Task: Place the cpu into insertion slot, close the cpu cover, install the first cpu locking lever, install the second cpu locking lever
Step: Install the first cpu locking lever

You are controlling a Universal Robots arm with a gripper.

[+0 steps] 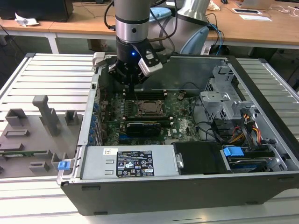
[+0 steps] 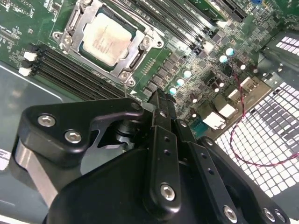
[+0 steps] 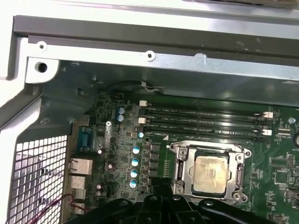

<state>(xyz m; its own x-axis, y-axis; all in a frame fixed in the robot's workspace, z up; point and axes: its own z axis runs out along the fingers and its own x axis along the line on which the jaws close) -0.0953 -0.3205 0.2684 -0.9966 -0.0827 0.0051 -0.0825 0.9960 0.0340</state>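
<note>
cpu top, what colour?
Pale silver-grey metal on the cpu, with a warm tint; it shows best in the second wrist view.

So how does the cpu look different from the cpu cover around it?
The cpu is a solid, dull pale square plate; the cpu cover is a shinier metal frame with an open window. The cpu sits in the middle, while the cpu cover runs around its edges. Both are metal, lie flat on the green motherboard and are roughly square.

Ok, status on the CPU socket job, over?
Gripper above the motherboard, beside the socket, holding nothing visible. Cpu seated in the insertion slot, cpu cover down around it. Nothing lies on the socket.
</note>
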